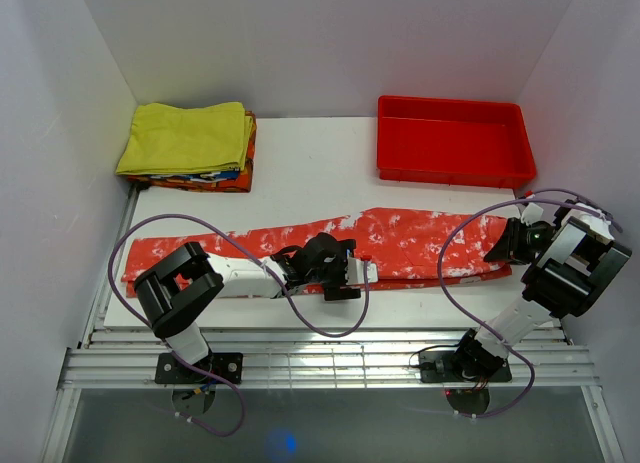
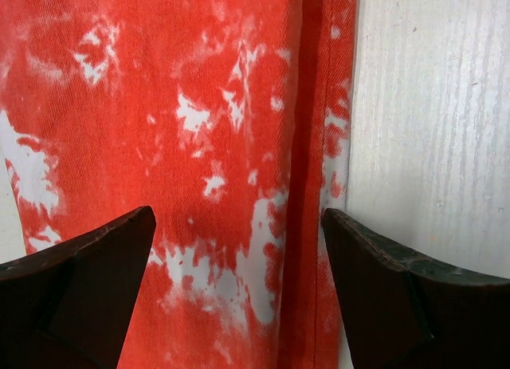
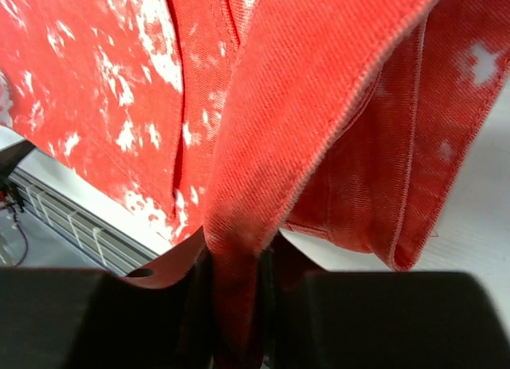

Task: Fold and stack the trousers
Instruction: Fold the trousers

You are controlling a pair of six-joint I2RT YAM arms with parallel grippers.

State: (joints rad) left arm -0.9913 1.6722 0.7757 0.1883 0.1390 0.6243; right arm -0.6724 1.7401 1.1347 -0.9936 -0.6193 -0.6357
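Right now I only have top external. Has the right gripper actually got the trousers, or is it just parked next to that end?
Observer: Got them. In the right wrist view the right gripper is shut on a thick folded edge of the trousers, and the cloth runs down between its fingers.
Operator: Left one open?
Observer: Open. The left gripper straddles the trousers' long edge, one finger over cloth and the other over bare table.
Operator: Cloth flat there?
Observer: It looks flat between the fingers, with a seam running close to the edge.
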